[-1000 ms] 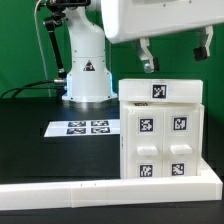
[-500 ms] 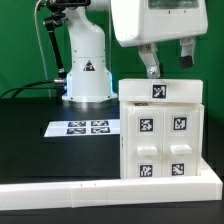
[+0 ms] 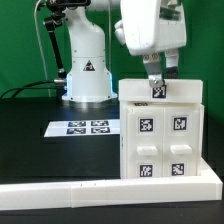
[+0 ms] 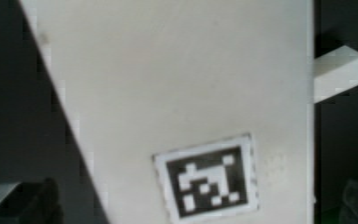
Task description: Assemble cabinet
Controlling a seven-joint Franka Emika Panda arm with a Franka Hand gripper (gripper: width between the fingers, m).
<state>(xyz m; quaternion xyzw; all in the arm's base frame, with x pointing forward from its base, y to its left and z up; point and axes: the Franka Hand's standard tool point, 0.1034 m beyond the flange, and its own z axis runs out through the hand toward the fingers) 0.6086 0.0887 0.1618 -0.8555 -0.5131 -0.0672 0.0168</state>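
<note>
The cabinet (image 3: 160, 140) is a white blocky box with several marker tags, standing at the exterior view's right on the black table. My gripper (image 3: 160, 78) hangs just over the cabinet's top, its fingers reaching down by the tag on the top piece. In the wrist view the white top piece (image 4: 176, 90) with its tag (image 4: 211, 185) fills the frame and lies between the jaws of my gripper (image 4: 190, 205). A dark finger (image 4: 16, 203) shows on each side of the piece with a dark gap between finger and piece. The gripper is open and holds nothing.
The marker board (image 3: 78, 127) lies flat on the table left of the cabinet. The robot base (image 3: 85, 70) stands behind it. A low white wall (image 3: 100, 190) runs along the table's near edge, right in front of the cabinet.
The gripper has come down and to the exterior view's left, turned about its axis, and now sits right over the cabinet's top tag. The cabinet has not moved.
</note>
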